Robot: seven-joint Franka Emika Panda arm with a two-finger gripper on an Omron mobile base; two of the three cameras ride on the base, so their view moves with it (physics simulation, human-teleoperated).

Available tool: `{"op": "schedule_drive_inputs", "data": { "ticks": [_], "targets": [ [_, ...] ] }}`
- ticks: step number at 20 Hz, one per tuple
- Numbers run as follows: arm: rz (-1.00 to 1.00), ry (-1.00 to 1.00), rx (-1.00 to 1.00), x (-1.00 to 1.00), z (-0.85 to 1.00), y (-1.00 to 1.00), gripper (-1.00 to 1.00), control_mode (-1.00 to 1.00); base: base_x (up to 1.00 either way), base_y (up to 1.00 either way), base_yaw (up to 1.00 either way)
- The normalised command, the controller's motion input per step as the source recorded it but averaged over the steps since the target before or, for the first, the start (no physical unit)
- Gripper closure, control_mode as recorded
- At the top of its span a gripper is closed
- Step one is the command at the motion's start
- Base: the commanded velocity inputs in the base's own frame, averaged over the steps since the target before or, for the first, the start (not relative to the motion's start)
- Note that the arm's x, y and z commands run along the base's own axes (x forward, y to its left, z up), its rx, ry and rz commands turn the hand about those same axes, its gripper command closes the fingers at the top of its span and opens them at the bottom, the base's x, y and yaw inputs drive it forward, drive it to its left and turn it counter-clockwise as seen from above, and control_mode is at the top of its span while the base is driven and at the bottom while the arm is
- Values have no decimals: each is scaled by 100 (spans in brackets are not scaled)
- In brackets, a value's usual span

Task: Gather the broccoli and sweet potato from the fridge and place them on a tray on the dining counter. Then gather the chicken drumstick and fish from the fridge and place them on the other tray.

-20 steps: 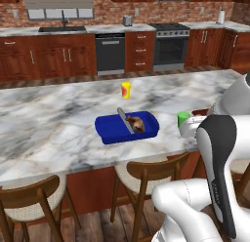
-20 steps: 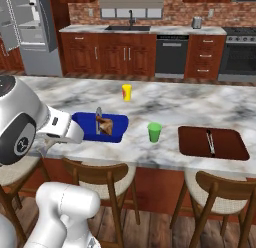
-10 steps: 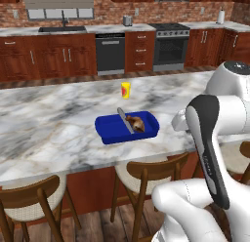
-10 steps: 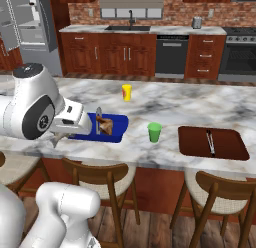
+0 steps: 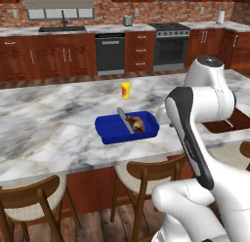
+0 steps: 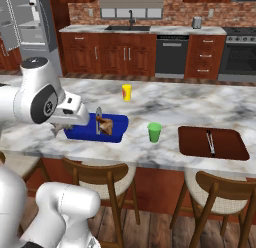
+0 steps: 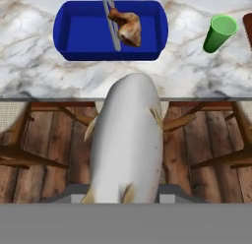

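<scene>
1. In the hand view the gripper [image 7: 126,196] is closed about halfway on a pale grey-white whole fish [image 7: 127,144], which juts out from between the jaws; the fingertips themselves are hidden behind its body.
2. The fish hangs over the wooden floor and the bar stools, with its far end reaching past the edge, over the grey-veined marble dining counter [image 7: 34,71].
3. One deep blue rectangular plastic tray [image 7: 110,30] stands on the counter just past the fish. In it lie one browned chicken drumstick [image 7: 126,26] and one thin grey upright blade-like piece [image 7: 110,19] touching the drumstick.
4. One dark brown rectangular tray [image 6: 213,142] sits further along the counter, well apart from the blue one, with a small grey utensil [image 6: 210,142] on it.
5. One green plastic cup [image 6: 154,132] stands between the two trays; one yellow cup [image 6: 127,92] with a red mark stands behind the blue tray.
6. No writing or brand can be read on anything.
7. The right base view shows three wooden stools [image 6: 100,179] at the counter front.
</scene>
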Motion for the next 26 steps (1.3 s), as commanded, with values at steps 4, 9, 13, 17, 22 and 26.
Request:
{"op": "schedule_drive_inputs", "data": {
  "ticks": [4, 9, 13, 17, 22, 26],
  "targets": [
    [0, 0, 0, 56, -28, 30, 100, -100, 0, 0, 0],
    [0, 0, 0, 64, -32, 36, 100, -100, 0, 0, 0],
    [0, 2, 0, 79, -38, 19, 100, -100, 0, 0, 0],
    [0, 0, 0, 64, -33, 34, 100, -100, 0, 0, 0],
    [0, 0, 0, 57, -20, 32, 100, -100, 0, 0, 0],
    [0, 7, 0, 22, -13, 3, 100, -100, 0, 0, 0]
  ]
}}
